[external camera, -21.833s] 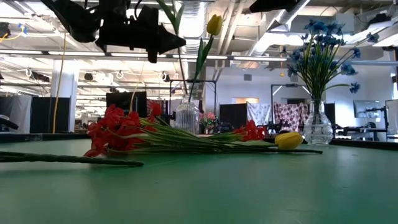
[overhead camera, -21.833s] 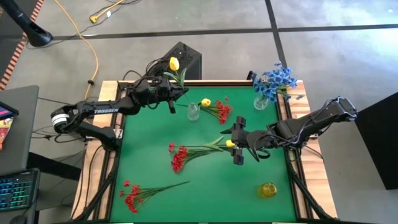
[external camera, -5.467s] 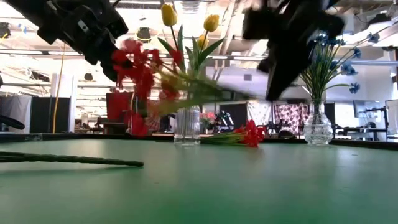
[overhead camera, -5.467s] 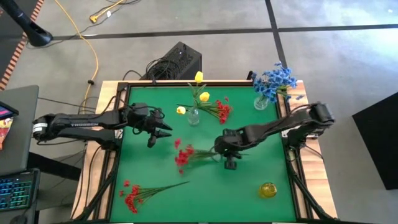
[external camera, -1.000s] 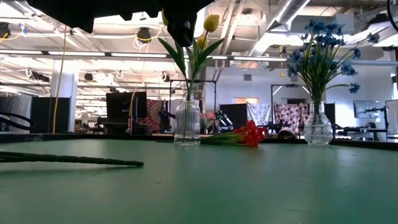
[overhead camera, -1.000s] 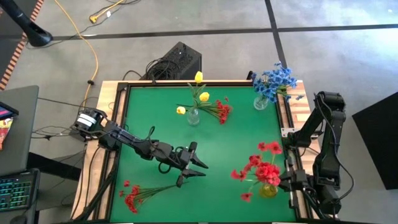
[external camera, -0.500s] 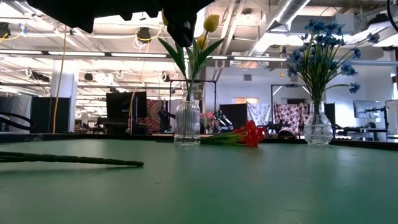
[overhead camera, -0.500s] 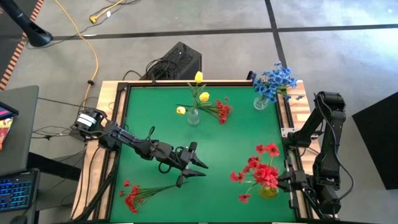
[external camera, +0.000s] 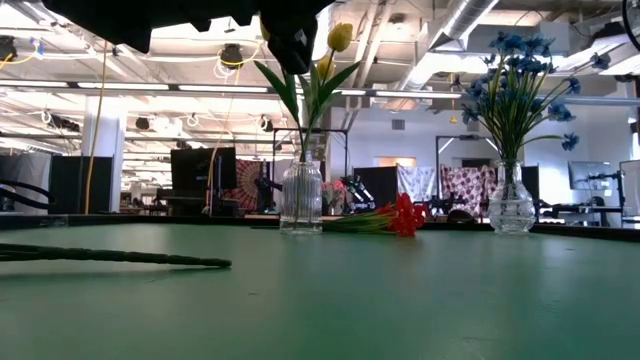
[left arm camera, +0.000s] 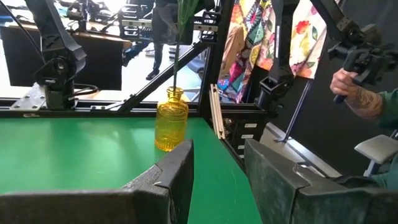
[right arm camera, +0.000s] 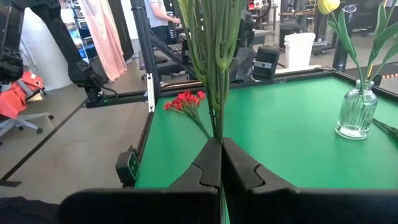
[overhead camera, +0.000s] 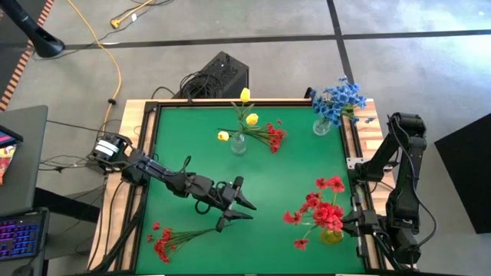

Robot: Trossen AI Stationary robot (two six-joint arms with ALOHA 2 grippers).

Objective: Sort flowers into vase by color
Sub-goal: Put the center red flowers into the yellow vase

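Observation:
A bunch of red flowers [overhead camera: 321,211] stands in the yellow vase [overhead camera: 331,235] at the near right. My right gripper [overhead camera: 354,224] is shut on its green stems [right arm camera: 214,74], beside the vase. My left gripper [overhead camera: 250,211] hangs open and empty over the middle of the green mat, facing the yellow vase [left arm camera: 171,126]. Yellow tulips [overhead camera: 246,115] stand in a clear vase [overhead camera: 238,142] at the far middle. Blue flowers [overhead camera: 337,98] stand in a clear vase [overhead camera: 322,126] at the far right. One red sprig [overhead camera: 270,136] lies beside the tulip vase, and another [overhead camera: 175,238] lies at the near left. My right gripper pinches the bundle of green stems [right arm camera: 216,127] between its two shut fingers [right arm camera: 208,163]. The fingers come level from the table's right side and lie across the stems. The stems stand upright above the fingers, with the blooms spreading over the yellow vase.
A black box [overhead camera: 222,75] and cables sit behind the table's far edge. A wooden frame [overhead camera: 146,165] borders the mat. A person's hand [left arm camera: 349,82] holding a device shows beyond the table's near side. The bare mat [overhead camera: 291,169] lies between the vases.

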